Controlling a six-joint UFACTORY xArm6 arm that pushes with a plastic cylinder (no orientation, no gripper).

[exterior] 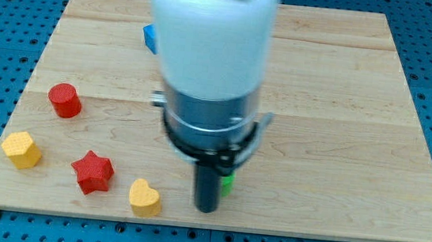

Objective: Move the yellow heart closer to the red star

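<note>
The yellow heart lies near the board's bottom edge, left of centre. The red star lies just to its left and slightly higher, a small gap between them. My tip is on the board to the right of the yellow heart, apart from it. A green block peeks out right behind the rod, mostly hidden; its shape cannot be made out.
A red cylinder stands at the left. A yellow hexagon-like block sits near the bottom left corner. A blue block shows at the top, partly hidden by the arm. The wooden board rests on a blue pegboard.
</note>
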